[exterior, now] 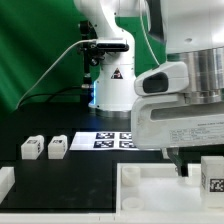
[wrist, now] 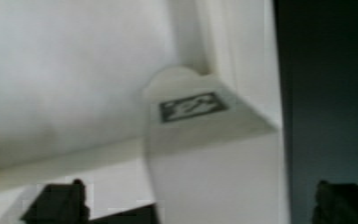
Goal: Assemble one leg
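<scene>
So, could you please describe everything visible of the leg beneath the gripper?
The leg is a small white post, plastic by its look, with a black-and-white square tag on the face near its narrowed end. It sits at the raised rim of the white tray-like part, beside the black table. The open gripper hovers over it, fingers either side, touching nothing. Its other end is out of frame.

Worktop (exterior: pixel 45 172): marker board (exterior: pixel 103 141) flat at centre, before the robot base (exterior: pixel 108 88). First leg (exterior: pixel 30 148) and second leg (exterior: pixel 57 146) side by side, to the exterior view's left of the marker board. Tray part (exterior: pixel 150 188) at the near edge. Third leg (exterior: pixel 213 174) at the exterior view's right, beside the tray part's rim. Hand (exterior: pixel 181 160) above the tray part, just beside the third leg, fingers (wrist: pixel 60 201) spread clear of it.
</scene>
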Robot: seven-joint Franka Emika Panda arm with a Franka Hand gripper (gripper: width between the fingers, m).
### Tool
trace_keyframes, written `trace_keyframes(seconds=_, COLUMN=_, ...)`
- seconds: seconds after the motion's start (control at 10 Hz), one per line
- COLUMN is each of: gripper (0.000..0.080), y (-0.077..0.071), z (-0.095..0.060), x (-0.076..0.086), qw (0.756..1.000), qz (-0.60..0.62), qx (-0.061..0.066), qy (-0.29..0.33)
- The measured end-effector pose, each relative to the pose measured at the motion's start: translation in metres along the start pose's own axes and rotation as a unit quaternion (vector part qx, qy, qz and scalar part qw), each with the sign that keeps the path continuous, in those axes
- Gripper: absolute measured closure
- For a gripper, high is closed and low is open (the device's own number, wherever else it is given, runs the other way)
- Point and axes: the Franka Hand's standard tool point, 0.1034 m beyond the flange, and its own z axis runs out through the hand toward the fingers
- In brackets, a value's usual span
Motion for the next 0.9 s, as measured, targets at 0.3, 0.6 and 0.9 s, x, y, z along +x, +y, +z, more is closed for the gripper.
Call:
trace_keyframes(seconds=0.3, gripper=0.0503, y=0.001, z=0.0, x=0.0, qw=0.994, qz=0.106, qx=0.001, qy=-0.001)
trace_keyframes(seconds=0.6, gripper=0.0501, y=0.007, z=0.001, x=-0.002, qw=0.942, qz=0.336, qx=0.019, qy=0.009)
trace_keyframes(seconds=0.9, gripper=0.0501, y=0.009, z=0.002, x=-0.013, qw=0.778, qz=0.623, qx=0.083, qy=0.018)
